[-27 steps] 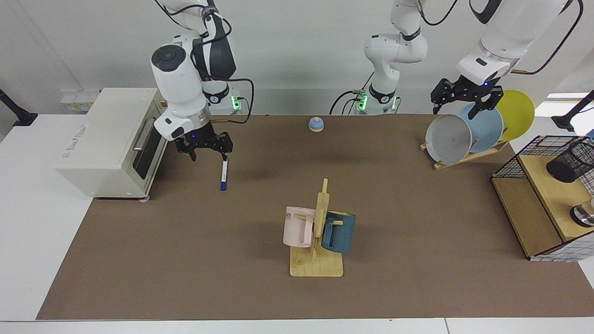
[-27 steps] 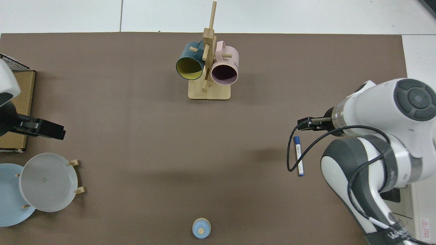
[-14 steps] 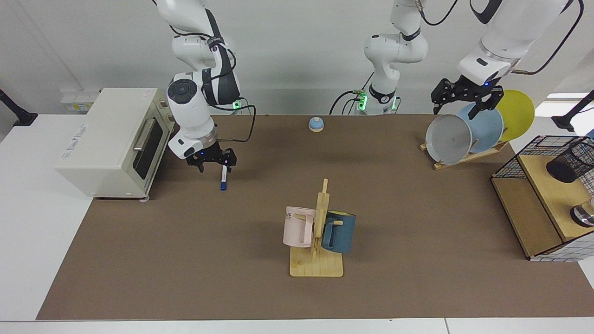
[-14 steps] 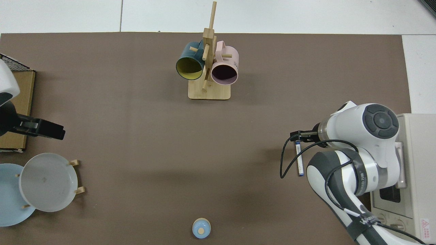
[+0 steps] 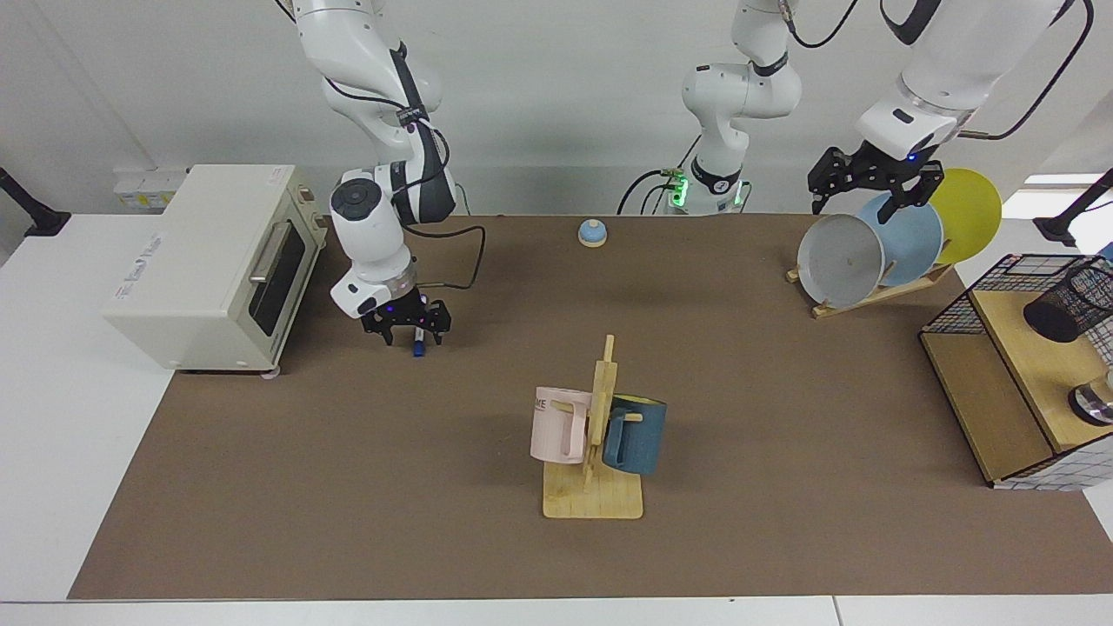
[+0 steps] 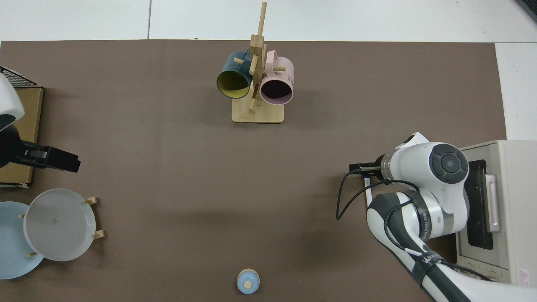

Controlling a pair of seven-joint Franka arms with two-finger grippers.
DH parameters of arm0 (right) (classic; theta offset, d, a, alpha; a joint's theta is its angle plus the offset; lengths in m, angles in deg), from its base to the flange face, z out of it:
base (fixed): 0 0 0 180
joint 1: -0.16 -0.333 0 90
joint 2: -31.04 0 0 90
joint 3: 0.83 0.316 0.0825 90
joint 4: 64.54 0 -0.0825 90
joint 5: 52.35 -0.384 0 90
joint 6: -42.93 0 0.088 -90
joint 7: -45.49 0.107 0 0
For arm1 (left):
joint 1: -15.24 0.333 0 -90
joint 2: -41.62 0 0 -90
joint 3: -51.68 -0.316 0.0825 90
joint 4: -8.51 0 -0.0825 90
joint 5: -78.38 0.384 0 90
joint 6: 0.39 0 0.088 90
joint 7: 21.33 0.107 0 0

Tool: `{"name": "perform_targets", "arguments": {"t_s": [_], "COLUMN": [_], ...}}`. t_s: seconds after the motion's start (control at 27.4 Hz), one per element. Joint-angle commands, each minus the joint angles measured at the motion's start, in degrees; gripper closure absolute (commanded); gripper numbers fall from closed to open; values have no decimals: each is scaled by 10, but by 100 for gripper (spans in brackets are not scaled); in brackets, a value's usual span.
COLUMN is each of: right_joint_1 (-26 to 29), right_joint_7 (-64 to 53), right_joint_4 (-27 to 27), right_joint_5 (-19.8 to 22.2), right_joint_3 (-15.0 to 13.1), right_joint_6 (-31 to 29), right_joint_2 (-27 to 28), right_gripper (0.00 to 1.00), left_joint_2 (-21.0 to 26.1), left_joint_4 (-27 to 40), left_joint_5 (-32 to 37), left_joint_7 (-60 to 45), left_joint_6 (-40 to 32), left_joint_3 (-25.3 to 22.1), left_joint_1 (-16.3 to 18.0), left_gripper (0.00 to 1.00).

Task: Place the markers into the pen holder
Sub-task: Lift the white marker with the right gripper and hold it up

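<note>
In the facing view the oven [image 5: 209,265] sits at the table's [image 5: 348,487] left end, the marker [image 5: 418,348] just beside it. The mug stand [image 5: 594,487] is central, the plate rack [image 5: 878,291] behind-right, and the pen holder [image 5: 1065,306], seemingly tilted, on the shelf [image 5: 1030,365] far right.

The pink mug [image 5: 559,424] on the wooden rack carries dark letters that I read as "ME", cut off by its curved edge. The top of the white toaster oven [image 5: 202,269] bears a grey logo too small for me to read. A red warning triangle sticker [image 6: 522,275] sits on its top; the print beside it is illegible.
</note>
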Motion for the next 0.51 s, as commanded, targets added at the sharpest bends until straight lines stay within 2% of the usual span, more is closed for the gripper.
{"name": "perform_targets", "arguments": {"t_s": [0.0, 0.11, 0.48], "right_joint_1": [4, 3, 5], "right_joint_7": [-7, -6, -8], "right_joint_4": [-14, -14, -27], "right_joint_5": [1, 1, 2], "right_joint_3": [3, 3, 3], "right_joint_6": [-23, -29, -53], "right_joint_2": [2, 3, 11], "right_gripper": [1, 7, 7], "left_joint_2": [-12, -16, -19], "left_joint_4": [17, 21, 25], "left_joint_5": [-9, -9, -9], "left_joint_7": [3, 2, 3], "left_joint_6": [9, 9, 9], "left_joint_3": [4, 4, 4], "left_joint_1": [10, 10, 10], "left_gripper": [0, 0, 0]}}
